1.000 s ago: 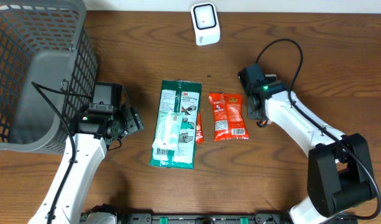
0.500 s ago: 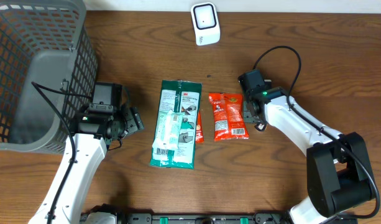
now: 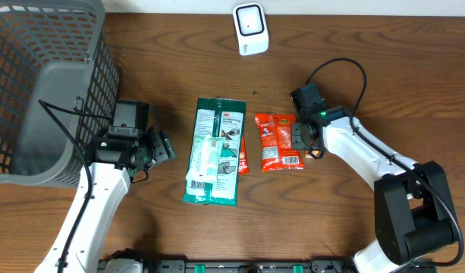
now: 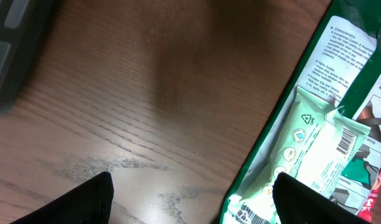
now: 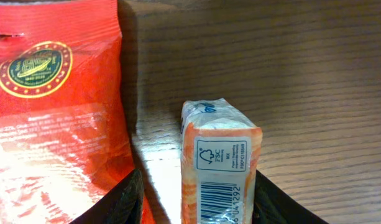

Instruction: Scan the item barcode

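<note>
Between fingers of my right pincer (image 5: pixel 198 202): small orange-white packet (image 5: pixel 220 155), upright on table (image 5: pixel 314 74), barcode on face toward wrist camera. Fingers spread, gap on left side, not pinching it. Just left: red pouch (image 5: pixel 53 124), flat, apart from packet. Beyond: green pack (image 3: pixel 215 152), flat. Farther left: my left pincer (image 4: pixel 191 186), spread wide, holding nothing. Far edge: white scanner (image 3: pixel 250 29). Far left corner: grey basket (image 3: pixel 35 91).

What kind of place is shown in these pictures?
Probably a mock shop checkout set up for robot arms. A white scanner-like device stands at the far edge of the wooden table, a grey mesh basket is on the left, and packets with barcodes lie in the middle.
</note>
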Robot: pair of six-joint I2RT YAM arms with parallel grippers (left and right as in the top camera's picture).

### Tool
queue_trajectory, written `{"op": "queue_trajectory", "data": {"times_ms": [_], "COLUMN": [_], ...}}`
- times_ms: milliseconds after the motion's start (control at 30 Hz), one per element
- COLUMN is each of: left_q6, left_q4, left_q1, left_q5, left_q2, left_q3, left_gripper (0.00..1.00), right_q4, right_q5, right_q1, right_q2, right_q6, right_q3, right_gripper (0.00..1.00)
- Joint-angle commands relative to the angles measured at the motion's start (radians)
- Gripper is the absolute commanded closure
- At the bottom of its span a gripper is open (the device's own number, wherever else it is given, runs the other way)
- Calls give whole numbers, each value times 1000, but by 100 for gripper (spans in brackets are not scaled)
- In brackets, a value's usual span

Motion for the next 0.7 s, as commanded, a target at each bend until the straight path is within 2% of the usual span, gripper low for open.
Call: {"op": "queue_trajectory", "data": {"times_ms": [0,233,267,433,600,667], "left_q6": [-2,-2,-2,-2,-2,-2], "left_q4": [-3,-3,-3,-3,-3,-3], "left_q1": [4,4,4,4,4,4], "left_q5": [-16,-16,-16,-16,-16,-16], "left_q2": [2,2,2,2,2,2], "left_q3": [10,10,10,10,10,10], "left_gripper": [17,17,17,17,17,18], "right_q4": [-24,-98,-105,-128,-143,-144], "right_q5": [-18,6,6,8,9,18], "right_q1": [-6,-22,-27,-58,-96,-116], "right_q2": [-5,-7,-7,-7,-7,-7], "right_q6": [1,-47,-47,-47,-48,-92], "right_q3": [13,78,83,83,83,84], "right_gripper": [53,53,56,83,86,93]}}
